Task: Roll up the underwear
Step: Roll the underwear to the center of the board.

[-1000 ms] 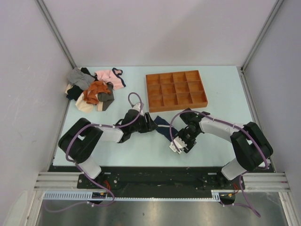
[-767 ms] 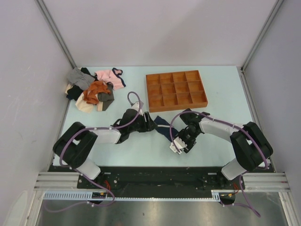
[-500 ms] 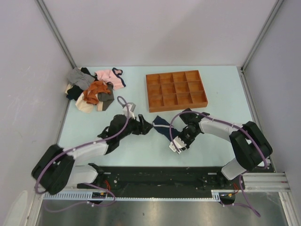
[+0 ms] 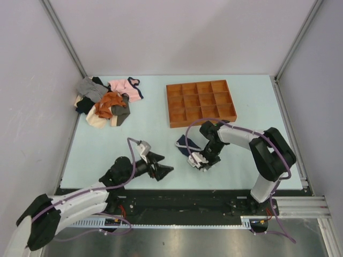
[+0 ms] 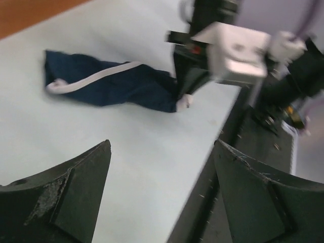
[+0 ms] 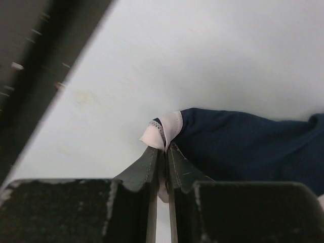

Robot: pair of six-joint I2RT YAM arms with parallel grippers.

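Note:
The navy underwear (image 4: 186, 144) with white trim lies bunched on the pale table in front of the wooden tray. My right gripper (image 4: 196, 157) is shut on its white-trimmed near corner; in the right wrist view the jaws (image 6: 163, 151) pinch the white edge with the navy fabric (image 6: 243, 147) running off to the right. My left gripper (image 4: 166, 170) is open and empty, near the table's front edge, to the left of the underwear. In the left wrist view the underwear (image 5: 106, 86) lies stretched out ahead of the open fingers (image 5: 76, 187), with the right gripper at its end.
A wooden tray (image 4: 200, 103) with several compartments stands at the back centre. A pile of garments (image 4: 106, 101), pink, orange and grey, lies at the back left. The black front rail (image 4: 177, 195) runs along the table's near edge.
My left gripper let go of the underwear and pulled back toward the front left, now open. My right gripper barely moved and closed on its corner of the underwear.

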